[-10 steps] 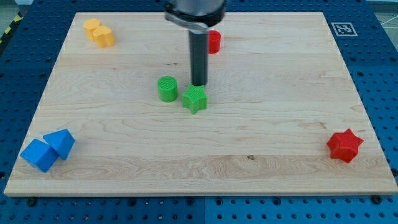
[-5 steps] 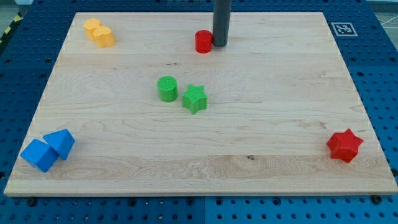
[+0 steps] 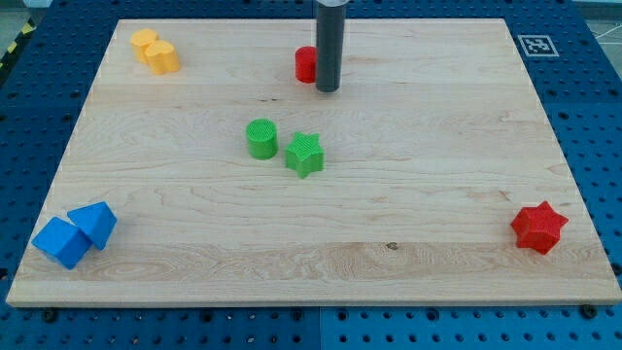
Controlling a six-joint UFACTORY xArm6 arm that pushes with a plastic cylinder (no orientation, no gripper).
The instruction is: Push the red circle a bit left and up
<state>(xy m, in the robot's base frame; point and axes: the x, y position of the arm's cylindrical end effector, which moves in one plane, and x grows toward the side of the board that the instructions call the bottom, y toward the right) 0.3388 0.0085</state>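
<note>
1. My tip (image 3: 328,89) is down on the wooden board (image 3: 437,156) near the view's top, and the dark rod rises straight out of frame above it.
2. No gripper here, so there is nothing to clench or release; the rod holds nothing, it only presses sideways.
3. The red circle (image 3: 306,64) sits just to the view's left of the rod and a little above my tip, partly hidden behind the rod; whether they touch, I cannot tell.
4. Below my tip and to its left: the green cylinder (image 3: 261,139) and the green star (image 3: 304,155), close beside each other, well apart from the tip.
5. Far to the tip's left, near the top corner, the two yellow blocks (image 3: 155,51) touch.
6. Far below-left, two blue blocks (image 3: 75,233) huddle at the board's corner.
7. Far below-right, the red star (image 3: 538,227) sits alone.
</note>
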